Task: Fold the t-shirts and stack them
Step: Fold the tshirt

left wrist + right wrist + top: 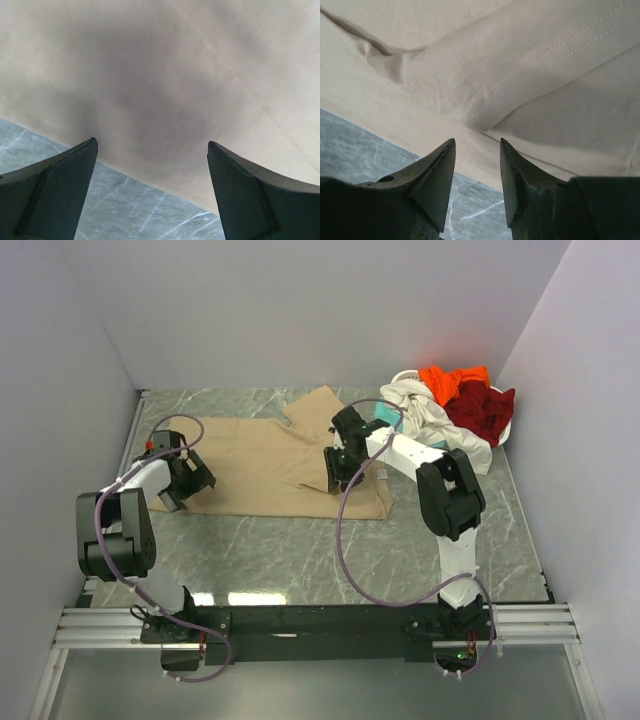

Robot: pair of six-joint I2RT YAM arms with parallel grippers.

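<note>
Tan t-shirt (250,465) flat under low, outstretched arms; left gripper (152,145) wide apart, right gripper (477,142) partly open.

The table (300,560) is grey-green marble with pale veins; the tan t-shirt (250,470) across its middle is plain, its stitching the same tan. At the far right corner lie a cream-white t-shirt (430,420), orange t-shirt (452,380), dark red t-shirt (485,410) and a sliver of teal t-shirt (384,415) — all unpatterned. The left hand (152,150) and right hand (477,142) are black.
</note>
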